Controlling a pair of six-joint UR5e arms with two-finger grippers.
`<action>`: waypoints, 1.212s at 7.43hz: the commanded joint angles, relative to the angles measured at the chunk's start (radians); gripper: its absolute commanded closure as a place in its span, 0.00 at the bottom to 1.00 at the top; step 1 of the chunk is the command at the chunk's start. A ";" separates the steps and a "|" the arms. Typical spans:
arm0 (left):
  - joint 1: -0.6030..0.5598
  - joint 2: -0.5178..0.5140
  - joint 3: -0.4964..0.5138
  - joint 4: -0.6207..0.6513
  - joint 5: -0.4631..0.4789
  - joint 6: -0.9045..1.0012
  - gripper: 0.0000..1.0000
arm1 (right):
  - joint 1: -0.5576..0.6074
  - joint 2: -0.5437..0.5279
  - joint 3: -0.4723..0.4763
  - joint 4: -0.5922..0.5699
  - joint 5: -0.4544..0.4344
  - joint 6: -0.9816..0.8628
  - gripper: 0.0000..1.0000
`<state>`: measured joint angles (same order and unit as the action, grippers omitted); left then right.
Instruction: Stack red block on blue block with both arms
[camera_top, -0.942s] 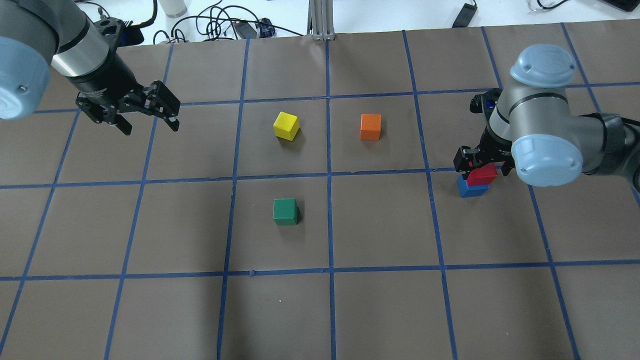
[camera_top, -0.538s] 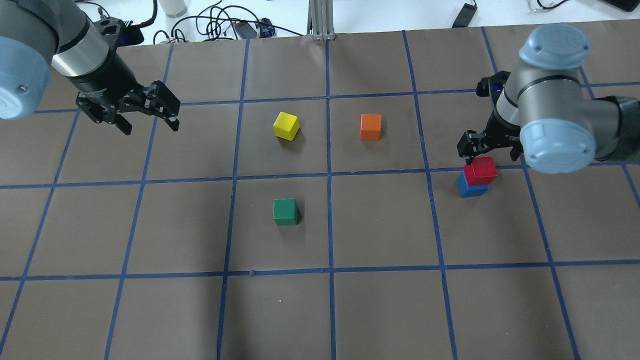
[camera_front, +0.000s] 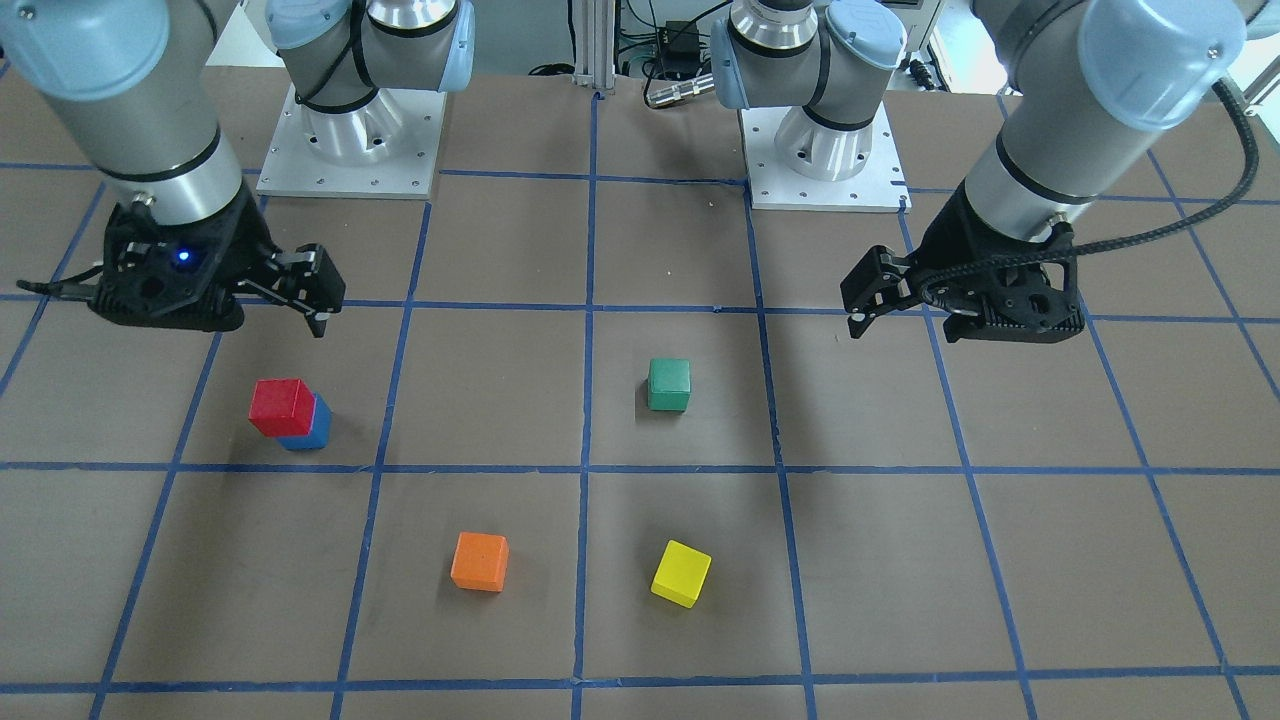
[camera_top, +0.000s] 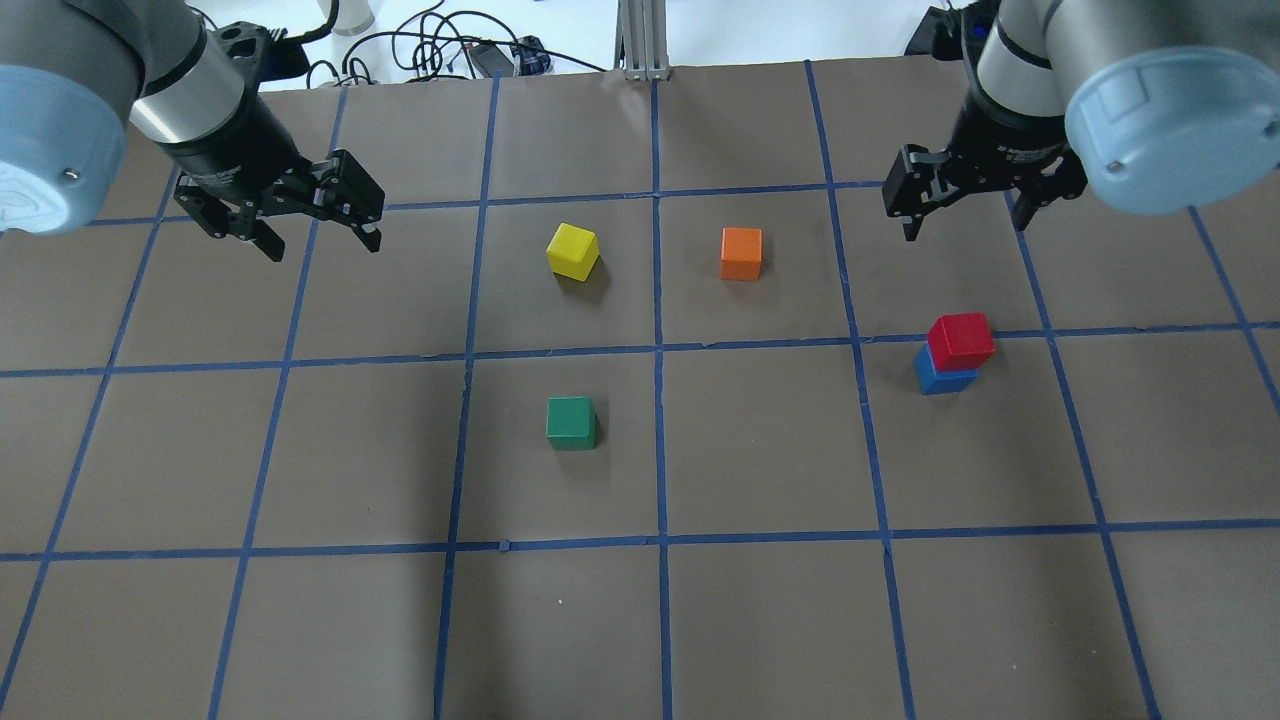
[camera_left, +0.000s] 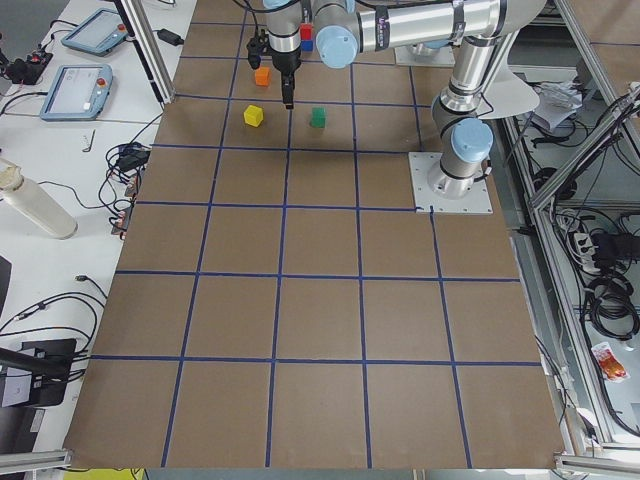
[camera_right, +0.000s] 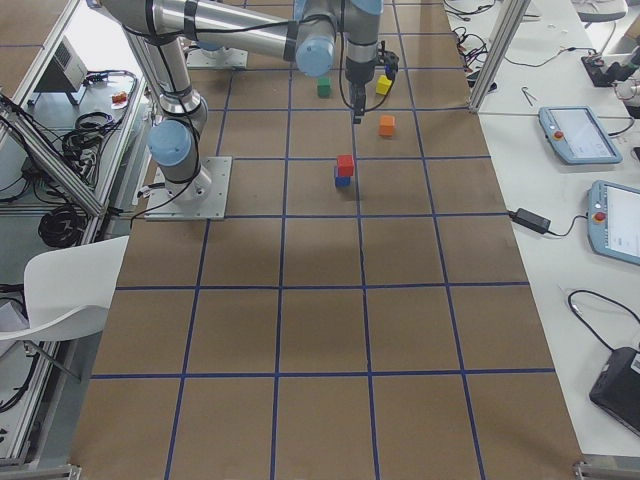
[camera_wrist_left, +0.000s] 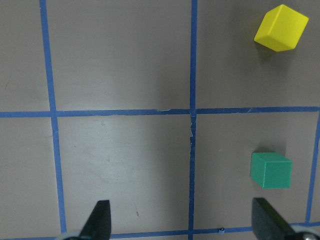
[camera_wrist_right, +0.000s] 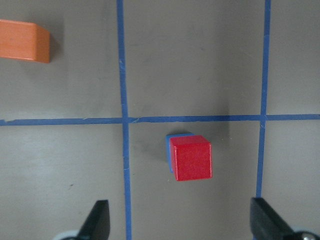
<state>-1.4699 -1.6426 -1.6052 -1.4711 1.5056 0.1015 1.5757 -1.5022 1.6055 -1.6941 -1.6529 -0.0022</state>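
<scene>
The red block (camera_top: 961, 340) sits on top of the blue block (camera_top: 938, 381), shifted a little off its centre, at the right of the table. The stack also shows in the front view, red block (camera_front: 281, 406) on blue block (camera_front: 314, 432), and below the right wrist camera, where the red block (camera_wrist_right: 191, 157) covers all but a sliver of the blue block (camera_wrist_right: 170, 144). My right gripper (camera_top: 975, 215) is open, empty and raised beyond the stack. My left gripper (camera_top: 320, 238) is open and empty over the far left of the table.
A yellow cube (camera_top: 573, 250) and an orange cube (camera_top: 741, 253) lie mid-table. A green cube (camera_top: 571, 423) lies nearer the robot. Blue tape lines grid the brown table cover. Cables lie past the far edge.
My right gripper has risen off the red block and drawn away toward the far edge. The red block stays on the blue block. My left gripper has shifted slightly.
</scene>
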 joint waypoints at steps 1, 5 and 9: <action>-0.062 0.019 0.062 -0.015 0.015 -0.022 0.00 | 0.058 -0.009 -0.058 0.076 0.005 0.077 0.00; -0.073 0.030 0.111 -0.091 0.054 -0.045 0.00 | 0.056 -0.013 -0.059 0.065 0.061 0.140 0.00; -0.075 0.033 0.100 -0.075 0.050 -0.069 0.00 | 0.061 -0.013 -0.065 0.071 0.061 0.143 0.00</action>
<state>-1.5444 -1.6094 -1.5040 -1.5539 1.5566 0.0342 1.6360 -1.5163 1.5410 -1.6251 -1.5934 0.1414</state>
